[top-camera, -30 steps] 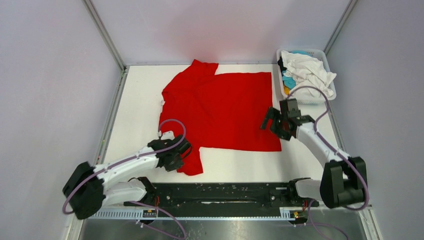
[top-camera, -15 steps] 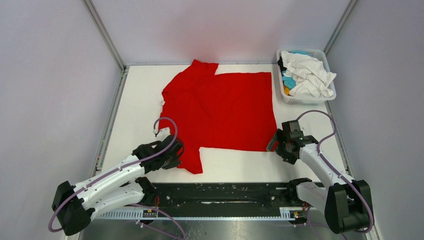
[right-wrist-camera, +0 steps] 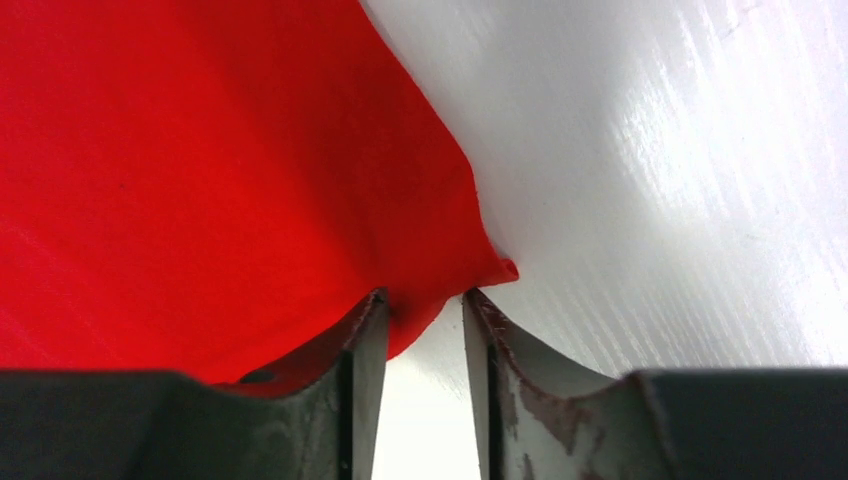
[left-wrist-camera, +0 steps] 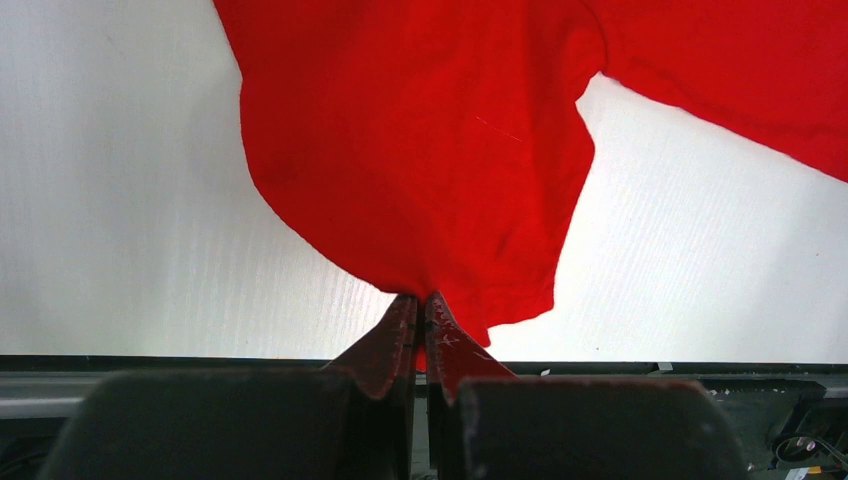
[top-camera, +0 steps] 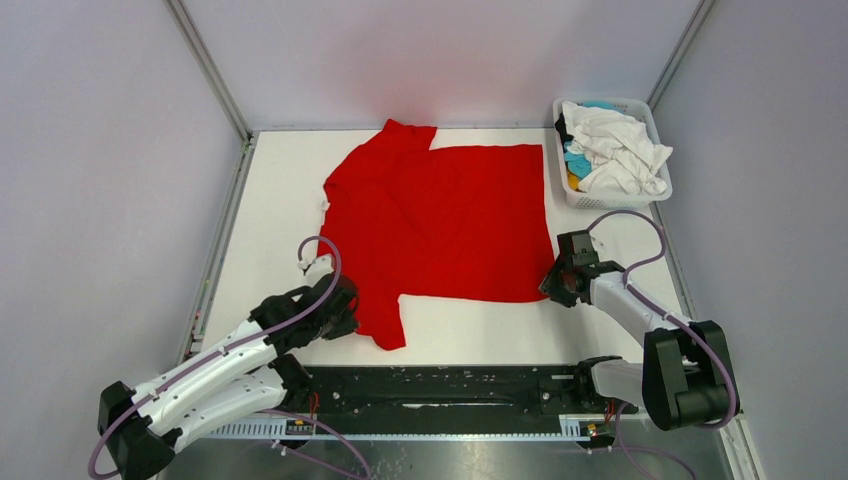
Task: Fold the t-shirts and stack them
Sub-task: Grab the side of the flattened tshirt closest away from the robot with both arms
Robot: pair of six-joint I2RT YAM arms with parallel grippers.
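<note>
Red t-shirt [top-camera: 440, 225] spread on table [top-camera: 280, 200]; heaped basket [top-camera: 590, 201] just beside far-right corner.

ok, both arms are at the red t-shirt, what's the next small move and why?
Probably close the right fingers fully. They straddle the near corner of the red t-shirt with a gap beside the cloth, so nothing looks pinched there, while the left fingers are clamped on its sleeve edge. Lifting now would likely raise one side only.

Left tool [left-wrist-camera: 422, 300] tight on red t-shirt [left-wrist-camera: 420, 150] hem
</note>
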